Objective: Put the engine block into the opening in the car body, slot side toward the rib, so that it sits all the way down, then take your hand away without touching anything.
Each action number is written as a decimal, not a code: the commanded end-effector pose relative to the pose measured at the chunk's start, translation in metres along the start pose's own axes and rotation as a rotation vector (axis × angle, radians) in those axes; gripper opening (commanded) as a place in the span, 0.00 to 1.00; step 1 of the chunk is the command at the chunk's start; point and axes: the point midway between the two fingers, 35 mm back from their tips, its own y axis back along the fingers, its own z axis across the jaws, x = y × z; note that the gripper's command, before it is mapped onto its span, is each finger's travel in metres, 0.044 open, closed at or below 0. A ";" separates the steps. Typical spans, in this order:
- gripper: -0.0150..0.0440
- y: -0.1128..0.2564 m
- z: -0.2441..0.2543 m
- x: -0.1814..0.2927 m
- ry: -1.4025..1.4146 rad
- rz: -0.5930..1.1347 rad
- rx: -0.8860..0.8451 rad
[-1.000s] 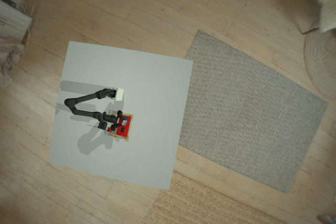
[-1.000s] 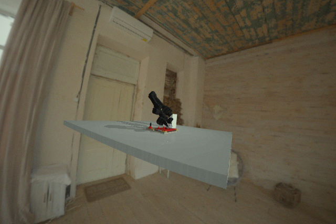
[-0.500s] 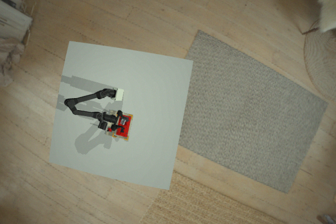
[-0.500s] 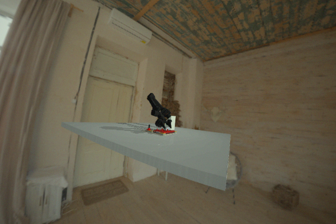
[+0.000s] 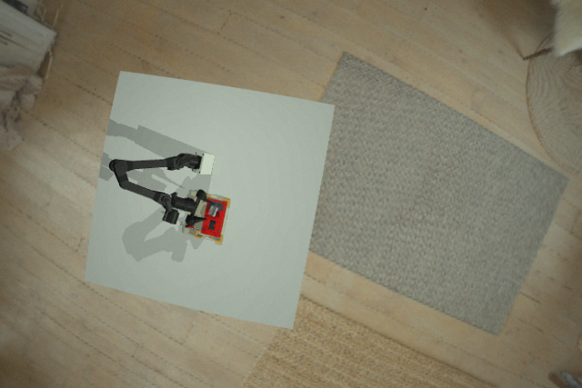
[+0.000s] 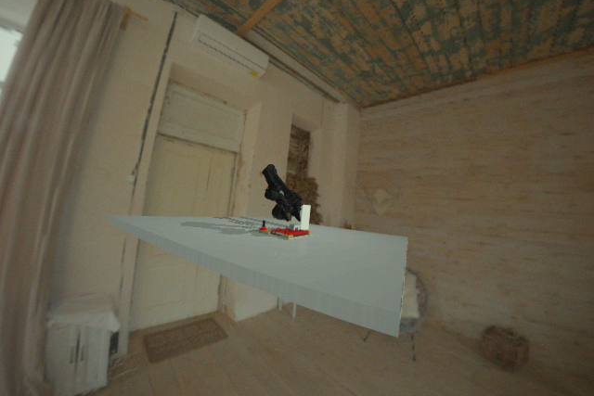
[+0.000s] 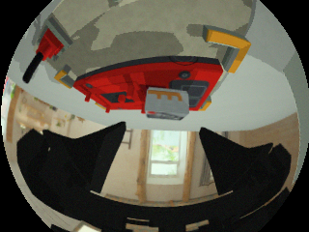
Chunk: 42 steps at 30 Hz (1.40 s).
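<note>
My gripper (image 5: 205, 208) (image 7: 163, 128) is open, with nothing between its fingers. The grey engine block (image 5: 214, 209) (image 7: 167, 105), with orange-brown marks on one face, is on the red car body (image 5: 217, 220) (image 6: 298, 233) (image 7: 154, 77). In the wrist view the block stands up from the body near its dark grey panel (image 7: 198, 91), beyond my fingertips and apart from them. The block hides what is under it, so its depth in the opening, its tilt and the side its slot faces cannot be told.
Yellow corner brackets (image 7: 229, 41) hold the car body on a beige board (image 7: 101, 43). A red piece (image 7: 49, 44) with a black handle stands beside it. A white upright block (image 5: 206, 164) (image 6: 305, 217) stands by the arm's base on the pale table (image 5: 263, 163).
</note>
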 end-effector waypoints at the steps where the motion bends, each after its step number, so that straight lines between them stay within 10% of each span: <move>1: 1.00 0.008 -0.001 0.000 -0.005 -0.007 0.003; 42: 1.00 -0.007 -0.007 0.007 0.493 -0.254 0.219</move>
